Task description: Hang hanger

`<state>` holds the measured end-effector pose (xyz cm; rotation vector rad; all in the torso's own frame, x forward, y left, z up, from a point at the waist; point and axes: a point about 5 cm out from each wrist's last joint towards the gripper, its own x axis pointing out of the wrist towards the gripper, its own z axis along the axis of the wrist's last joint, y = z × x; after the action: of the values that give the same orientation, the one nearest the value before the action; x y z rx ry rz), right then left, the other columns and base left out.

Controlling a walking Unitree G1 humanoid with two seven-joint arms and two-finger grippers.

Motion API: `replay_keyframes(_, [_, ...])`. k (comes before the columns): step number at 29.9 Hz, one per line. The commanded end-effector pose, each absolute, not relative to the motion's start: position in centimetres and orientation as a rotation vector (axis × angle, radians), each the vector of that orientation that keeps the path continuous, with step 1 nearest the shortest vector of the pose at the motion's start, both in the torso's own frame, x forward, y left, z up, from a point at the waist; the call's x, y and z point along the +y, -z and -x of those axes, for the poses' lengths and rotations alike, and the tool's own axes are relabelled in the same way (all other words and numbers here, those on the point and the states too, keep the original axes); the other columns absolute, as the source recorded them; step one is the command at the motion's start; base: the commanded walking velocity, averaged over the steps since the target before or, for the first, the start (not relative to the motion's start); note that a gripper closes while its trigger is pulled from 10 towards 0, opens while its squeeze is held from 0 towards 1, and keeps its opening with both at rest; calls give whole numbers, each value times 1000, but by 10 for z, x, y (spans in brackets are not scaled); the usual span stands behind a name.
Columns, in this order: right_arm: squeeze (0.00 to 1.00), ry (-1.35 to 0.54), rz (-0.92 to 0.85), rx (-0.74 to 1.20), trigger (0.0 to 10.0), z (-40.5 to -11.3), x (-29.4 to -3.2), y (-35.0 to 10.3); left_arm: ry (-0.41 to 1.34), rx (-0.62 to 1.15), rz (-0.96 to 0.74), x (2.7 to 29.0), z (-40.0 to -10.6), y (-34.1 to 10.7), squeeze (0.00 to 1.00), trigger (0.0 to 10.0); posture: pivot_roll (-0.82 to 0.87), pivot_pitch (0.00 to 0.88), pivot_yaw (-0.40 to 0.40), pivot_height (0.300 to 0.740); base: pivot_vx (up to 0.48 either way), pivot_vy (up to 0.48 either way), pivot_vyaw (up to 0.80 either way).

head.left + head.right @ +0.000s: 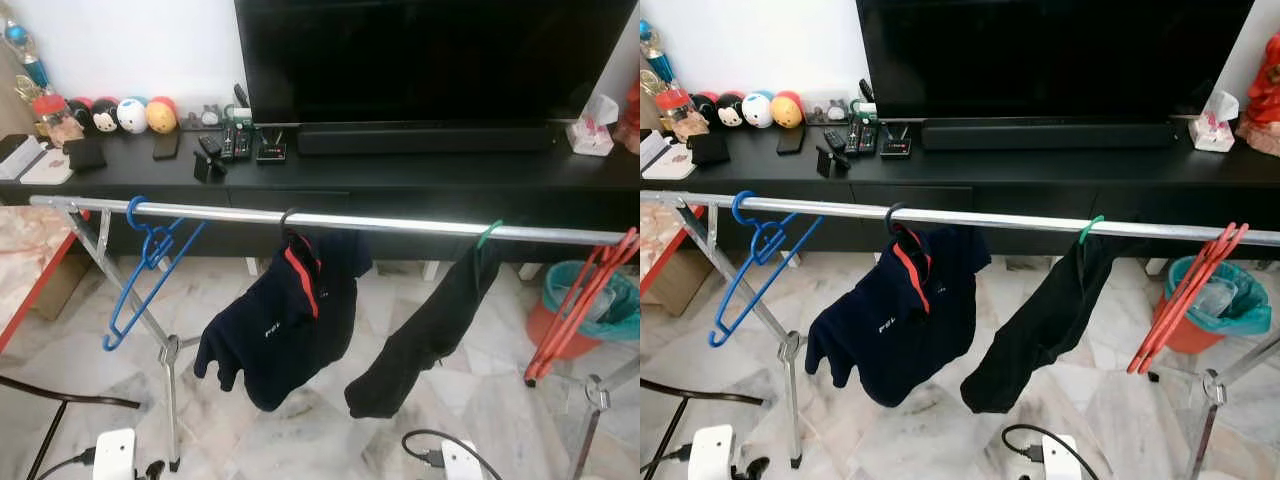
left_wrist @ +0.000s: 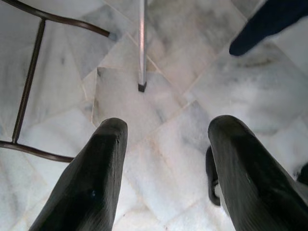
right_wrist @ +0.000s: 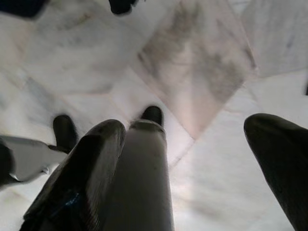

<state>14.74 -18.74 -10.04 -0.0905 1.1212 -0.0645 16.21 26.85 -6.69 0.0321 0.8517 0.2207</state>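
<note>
Four hangers sit on the steel rail in our head view: blue hanger bare at left, two carrying dark soft clothes, red hanger at right. We judge hanging is not done; next, reach the right claw toward the red hanger. Left wrist: our left claw is spread, empty, above glossy marble floor. Right wrist: right claw also spread, empty.

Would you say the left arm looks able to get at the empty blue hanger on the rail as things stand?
Probably yes: the blue hanger hangs bare at the rail's left end, nothing before it, though the left end effector points at the floor, open.
</note>
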Motion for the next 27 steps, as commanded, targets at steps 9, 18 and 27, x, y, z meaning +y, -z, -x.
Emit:
replay_keyframes(9, [0, 237, 181, 756, 10000, -134, -248, 55, -207, 896, -72, 276, -151, 72, 0, 10000, -48, 0, 31, 740, 0, 0, 0])
replay_keyframes(18, [0, 366, 61, 372, 10000, -142, -251, 3, -218, 950, -82, 289, -136, 74, 0, 10000, -53, 0, 33, 740, 0, 0, 0])
replay_keyframes(27, [0, 156, 31, 29, 10000, -206, -221, -82, -224, 1005, -109, 290, -131, 77, 0, 10000, -56, 0, 36, 740, 0, 0, 0])
